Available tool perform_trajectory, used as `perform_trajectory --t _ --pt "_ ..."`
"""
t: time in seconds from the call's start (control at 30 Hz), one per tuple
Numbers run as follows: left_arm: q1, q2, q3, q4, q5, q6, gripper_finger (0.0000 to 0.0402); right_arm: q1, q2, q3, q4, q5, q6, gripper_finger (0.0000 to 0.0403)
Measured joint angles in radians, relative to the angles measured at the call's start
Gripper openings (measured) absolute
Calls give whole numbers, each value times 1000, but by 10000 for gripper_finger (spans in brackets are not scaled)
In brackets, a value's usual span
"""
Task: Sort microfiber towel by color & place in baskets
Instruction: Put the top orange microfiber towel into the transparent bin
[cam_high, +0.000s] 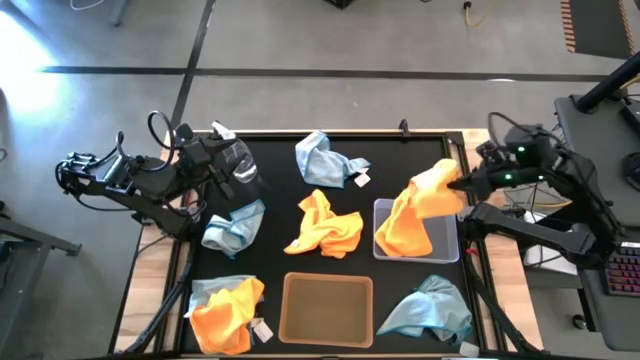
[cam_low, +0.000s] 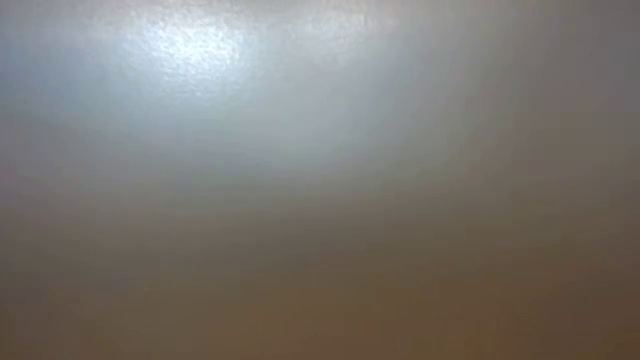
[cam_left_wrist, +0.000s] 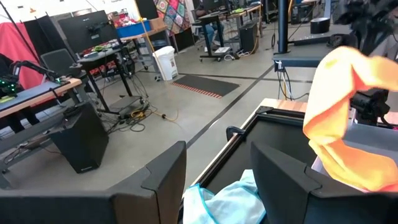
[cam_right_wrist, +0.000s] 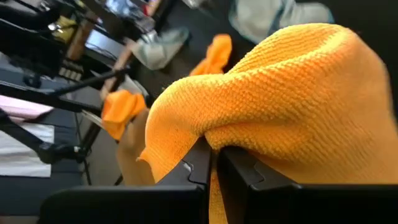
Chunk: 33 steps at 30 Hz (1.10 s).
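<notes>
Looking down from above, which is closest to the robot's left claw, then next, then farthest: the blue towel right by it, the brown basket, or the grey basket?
From the left gripper:
1. Blue towel, just below it on the mat's left.
2. Brown basket, front middle.
3. Grey basket, right side, under the orange towel in the right gripper.

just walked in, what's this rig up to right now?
It is sorting cloths by colour into trays. The right tool is shut on an orange towel, hanging it over the grey basket, its lower end already in it. The left tool is open above a pale blue towel at the mat's left side. The tan basket has nothing in it. More orange and blue towels lie loose on the black mat. The low view shows nothing usable.
</notes>
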Motion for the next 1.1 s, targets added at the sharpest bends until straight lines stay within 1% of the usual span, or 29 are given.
perform_trajectory --t 0.27,0.57,0.67,0.9,1.1 --pt "0 0 0 0 0 0 165 0 0 -134 0 -80 45 13" --pt "0 0 0 -1 0 0 165 3 0 -270 -1 -85 65 13" --pt "0 0 0 -1 0 0 165 15 0 -314 -1 -109 86 13" --pt "0 0 0 -1 0 0 165 61 1 -386 2 -106 100 13" --pt "0 0 0 -1 0 0 165 75 1 -406 20 -42 91 13"
